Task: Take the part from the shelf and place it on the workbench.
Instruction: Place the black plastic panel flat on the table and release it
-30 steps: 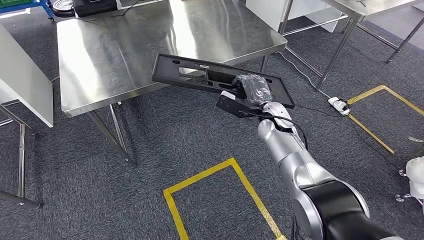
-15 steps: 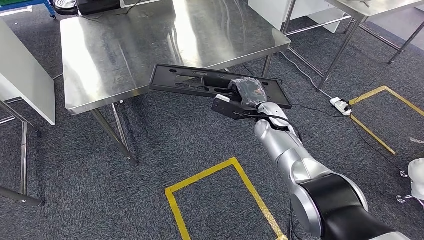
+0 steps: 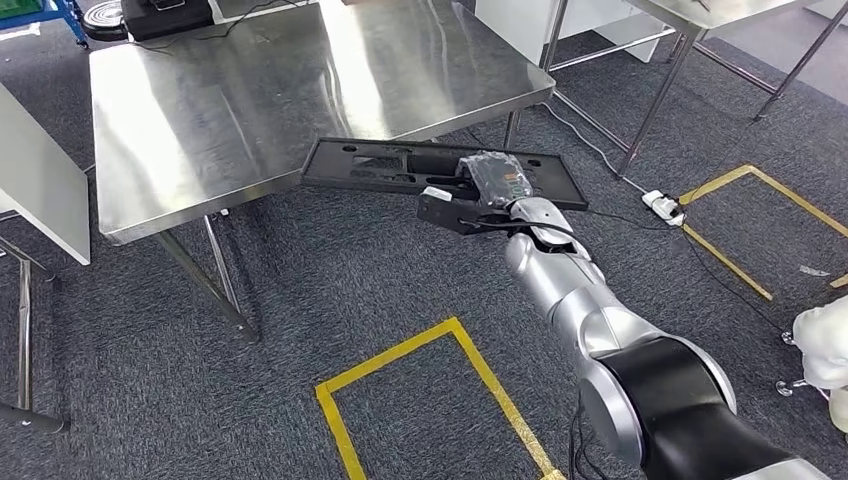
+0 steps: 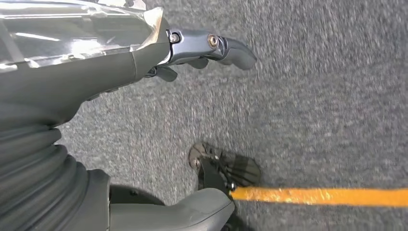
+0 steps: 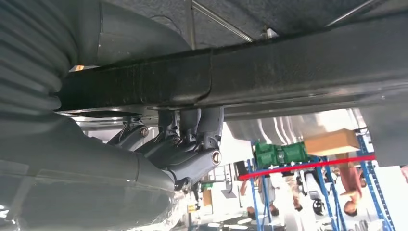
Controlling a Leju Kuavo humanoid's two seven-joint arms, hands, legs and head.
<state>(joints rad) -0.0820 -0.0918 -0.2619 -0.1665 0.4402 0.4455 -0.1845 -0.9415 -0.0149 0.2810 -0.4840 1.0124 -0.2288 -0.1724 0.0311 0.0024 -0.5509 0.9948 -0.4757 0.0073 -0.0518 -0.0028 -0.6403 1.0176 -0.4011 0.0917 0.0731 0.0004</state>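
Observation:
The part (image 3: 380, 165) is a long flat black plastic panel with cut-outs. My right hand (image 3: 500, 180) grips it near its right half, fingers wrapped over its top, and holds it in the air almost level. The panel's left end overlaps the front edge of the steel workbench (image 3: 250, 90); the rest hangs over the carpet in front of it. From the right wrist, the part (image 5: 288, 67) appears as a dark bar with the fingers (image 5: 187, 144) clamped on it. My left hand (image 4: 202, 48) hangs over the carpet, fingers loosely apart and holding nothing.
A yellow tape rectangle (image 3: 400, 350) marks the carpet in front of me, another (image 3: 730, 250) lies to the right. A white power strip (image 3: 660, 205) and its cable lie by the legs of a second steel table (image 3: 650, 90). A white panel (image 3: 40, 190) stands at the left.
The whole picture has shifted a little, so the camera moved. The part in my right hand has levelled out from a tilt and now lies flatter at the workbench's front edge.

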